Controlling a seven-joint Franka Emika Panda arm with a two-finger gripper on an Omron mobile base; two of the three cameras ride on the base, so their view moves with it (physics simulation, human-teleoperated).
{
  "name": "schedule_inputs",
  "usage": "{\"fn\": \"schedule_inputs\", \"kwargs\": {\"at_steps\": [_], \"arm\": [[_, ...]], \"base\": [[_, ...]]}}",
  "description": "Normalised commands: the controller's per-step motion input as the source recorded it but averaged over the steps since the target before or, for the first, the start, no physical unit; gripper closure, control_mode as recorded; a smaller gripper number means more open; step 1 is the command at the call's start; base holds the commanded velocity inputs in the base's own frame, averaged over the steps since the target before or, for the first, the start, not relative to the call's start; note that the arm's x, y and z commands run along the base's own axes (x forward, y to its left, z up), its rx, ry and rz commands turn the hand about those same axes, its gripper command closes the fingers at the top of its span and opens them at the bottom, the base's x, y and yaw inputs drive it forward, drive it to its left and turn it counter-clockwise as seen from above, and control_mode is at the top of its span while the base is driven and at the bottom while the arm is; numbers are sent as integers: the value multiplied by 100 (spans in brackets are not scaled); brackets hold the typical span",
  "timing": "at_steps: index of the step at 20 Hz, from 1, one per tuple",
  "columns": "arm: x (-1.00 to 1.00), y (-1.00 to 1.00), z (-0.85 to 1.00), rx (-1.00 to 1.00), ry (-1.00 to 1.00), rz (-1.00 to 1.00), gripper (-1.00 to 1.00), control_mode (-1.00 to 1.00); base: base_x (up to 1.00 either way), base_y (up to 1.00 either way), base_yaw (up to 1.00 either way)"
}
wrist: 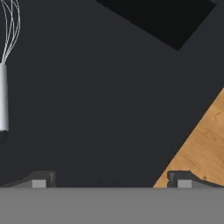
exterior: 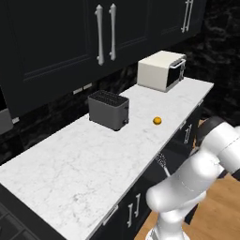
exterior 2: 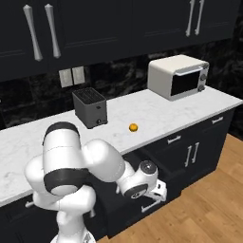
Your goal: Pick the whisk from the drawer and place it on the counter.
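Note:
The slim silver whisk (wrist: 3,94) lies on the dark floor of the open drawer (wrist: 109,100), at the left edge of the hand view, with its wire head toward the top. My gripper (wrist: 111,180) hovers over the drawer floor to the right of the whisk. It is open, its fingertips (wrist: 40,179) wide apart with nothing between them. From the left base camera the whisk (exterior: 163,165) shows as a thin wire shape just below the counter (exterior: 93,154) edge. In the right base view my hand (exterior 2: 155,189) reaches down into the pulled-out drawer (exterior 2: 153,205).
On the white marble counter stand a dark toaster (exterior: 108,109) and a cream microwave (exterior: 161,69), with a small orange ball (exterior: 157,120) between them. Black upper cabinets (exterior: 70,33) hang above. Wooden floor (wrist: 204,144) lies beyond the drawer's edge.

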Motion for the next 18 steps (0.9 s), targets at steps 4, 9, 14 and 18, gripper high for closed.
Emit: {"fn": "schedule_inputs", "kwargs": {"at_steps": [4, 9, 14, 18], "arm": [[-67, -100, -26, 9, 1, -8, -100, -100], [-94, -92, 59, 21, -6, -5, -100, -100], [-54, -20, 100, 6, -13, 0, -100, -100], [2, 63, 100, -6, -3, 1, -100, -100]], "base": [[0, 0, 0], [0, 0, 0], [0, 0, 0], [0, 0, 0]]}}
